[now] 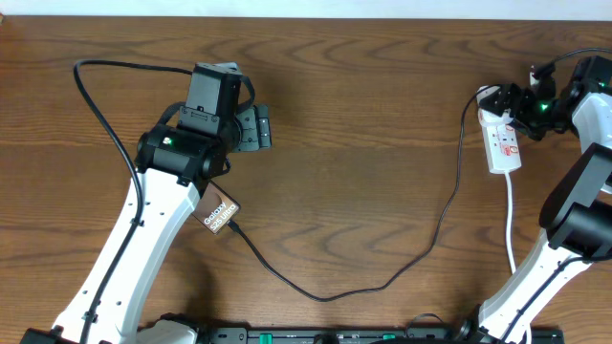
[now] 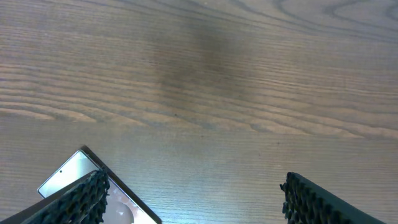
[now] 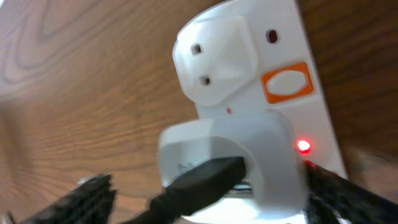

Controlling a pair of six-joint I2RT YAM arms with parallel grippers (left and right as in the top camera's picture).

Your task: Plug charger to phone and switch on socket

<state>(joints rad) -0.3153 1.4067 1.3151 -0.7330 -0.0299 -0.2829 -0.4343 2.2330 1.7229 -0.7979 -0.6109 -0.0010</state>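
Note:
The phone (image 1: 221, 212) lies flat on the table, half hidden under my left arm; one corner of it (image 2: 67, 176) shows below my left finger. The charger (image 1: 330, 296) runs as a thin black cable from the phone's edge in a long loop up to the socket (image 1: 504, 143). My left gripper (image 1: 256, 129) (image 2: 193, 196) hangs open over bare wood. My right gripper (image 1: 513, 102) (image 3: 208, 199) is open, its fingers either side of the white adapter (image 3: 224, 155) plugged into the socket (image 3: 249, 56). A red light (image 3: 303, 146) glows beside it.
The socket's white cord (image 1: 512, 225) trails toward the front past my right arm's base. An orange-framed switch (image 3: 287, 82) sits on the strip beyond the adapter. A black arm cable (image 1: 100, 105) loops at the far left.

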